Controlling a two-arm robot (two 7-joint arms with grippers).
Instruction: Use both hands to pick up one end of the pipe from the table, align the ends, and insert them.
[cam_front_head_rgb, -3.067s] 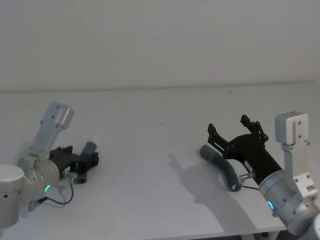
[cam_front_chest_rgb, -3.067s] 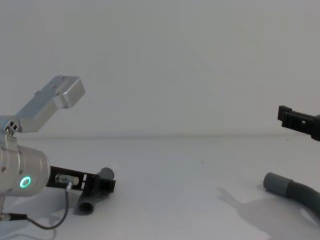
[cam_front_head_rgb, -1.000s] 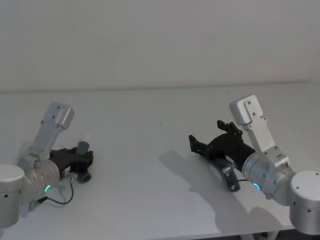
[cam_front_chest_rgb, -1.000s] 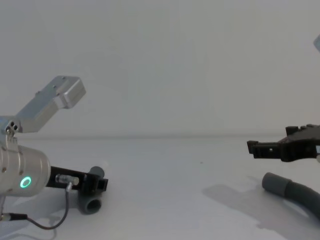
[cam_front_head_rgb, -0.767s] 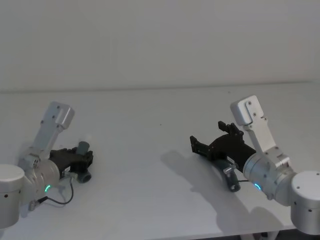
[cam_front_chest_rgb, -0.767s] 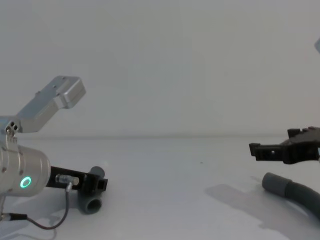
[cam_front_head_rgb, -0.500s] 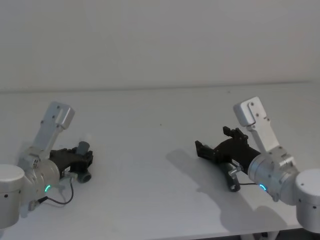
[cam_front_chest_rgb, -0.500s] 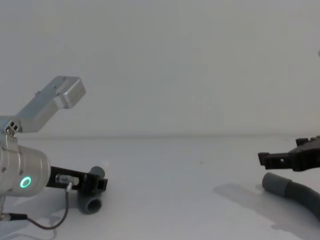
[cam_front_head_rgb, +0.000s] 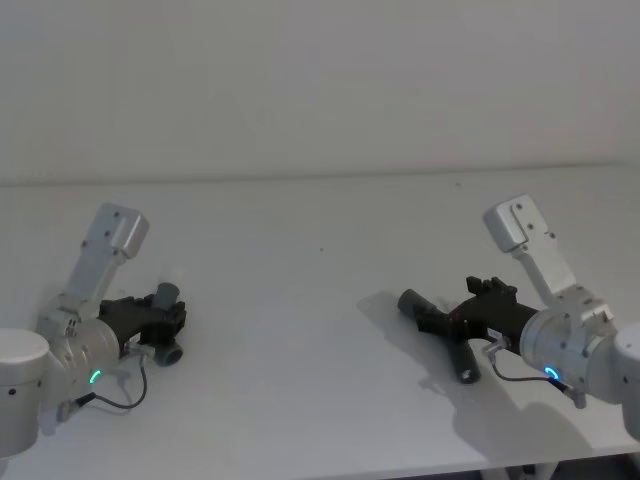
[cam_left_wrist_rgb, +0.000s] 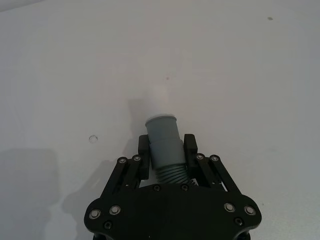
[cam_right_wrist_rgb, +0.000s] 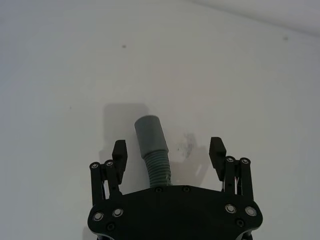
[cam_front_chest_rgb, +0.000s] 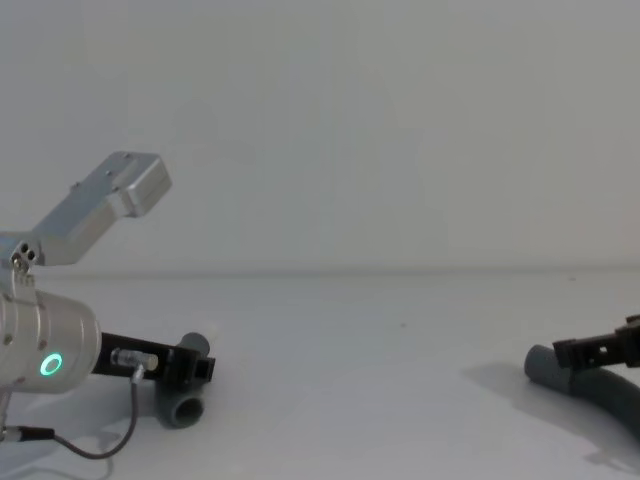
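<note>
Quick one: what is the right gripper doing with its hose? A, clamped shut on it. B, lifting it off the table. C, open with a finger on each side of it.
C: the right wrist view shows the right gripper with fingers spread wide and the long hose between them, gaps on both sides; the left gripper is clamped on the short hose.

A plain pale wall (cam_front_head_rgb: 320, 80) stands behind the worktop (cam_front_head_rgb: 300, 330), bare and evenly lit, and meets its far edge in a straight line. On the white surface a tiny dark speck (cam_front_head_rgb: 322, 249) sits near the middle. A second speck (cam_front_head_rgb: 459, 183) lies farther back to the right, close to the wall. The left wrist view catches a small ring-shaped mark (cam_left_wrist_rgb: 92, 138) on the surface, and the right wrist view a faint grey smudge (cam_right_wrist_rgb: 187, 142).
</note>
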